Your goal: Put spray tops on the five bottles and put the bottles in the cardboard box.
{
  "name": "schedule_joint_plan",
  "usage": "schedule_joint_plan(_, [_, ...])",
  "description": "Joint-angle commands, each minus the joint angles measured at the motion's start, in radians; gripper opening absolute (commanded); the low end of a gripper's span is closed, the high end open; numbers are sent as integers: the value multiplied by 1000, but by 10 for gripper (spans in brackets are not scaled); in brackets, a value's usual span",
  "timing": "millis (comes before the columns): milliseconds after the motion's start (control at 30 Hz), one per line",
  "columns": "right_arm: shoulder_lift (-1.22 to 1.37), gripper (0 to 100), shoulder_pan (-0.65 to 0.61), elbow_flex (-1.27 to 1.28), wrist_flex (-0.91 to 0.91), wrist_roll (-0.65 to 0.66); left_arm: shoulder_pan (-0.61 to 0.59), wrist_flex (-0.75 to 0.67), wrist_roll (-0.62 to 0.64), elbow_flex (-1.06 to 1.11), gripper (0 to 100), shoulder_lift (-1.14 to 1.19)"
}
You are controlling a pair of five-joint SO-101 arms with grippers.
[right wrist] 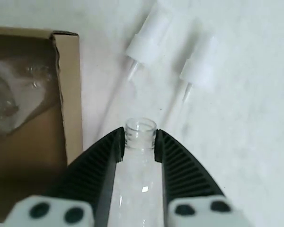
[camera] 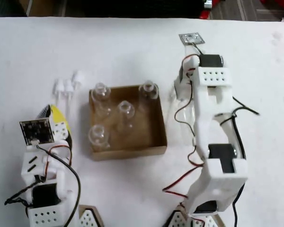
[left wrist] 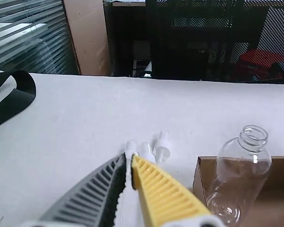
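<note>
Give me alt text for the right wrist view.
The right gripper clamps the neck of a clear, uncapped bottle. Two white spray tops lie on the white table beyond it, with a cardboard box corner alongside.

Cardboard box [camera: 157,142]: brown, shallow, open. We count four clear bottles [camera: 125,111] standing upright inside it, all uncapped. Fifth bottle [right wrist: 141,128]: clear, uncapped, just outside the box's right wall, clamped at the neck by the right gripper [right wrist: 138,135]. White spray tops: three [camera: 67,86] lying left of the box, two [right wrist: 149,43] near its right wall.
</note>
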Motion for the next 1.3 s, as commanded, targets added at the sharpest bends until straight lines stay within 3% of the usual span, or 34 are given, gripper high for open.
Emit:
schedule_joint_plan(0, [-93, 16, -18, -44, 35, 15, 5, -34, -11, -54, 28, -18])
schedule_joint_plan(267, [-174, 16, -90, -43, 124, 18, 7, -34, -11, -54, 28, -18])
schedule_joint_plan(933, [-329, 16, 48, -31, 122, 17, 7, -34, -11, -54, 28, -18])
schedule_joint_plan(1100, [-456, 16, 45, 114, 39, 17, 7, -34, -11, -54, 28, -18])
schedule_joint_plan(1267, [-685, 16, 44, 379, -165, 11, 8, -34, -11, -54, 28, -18])
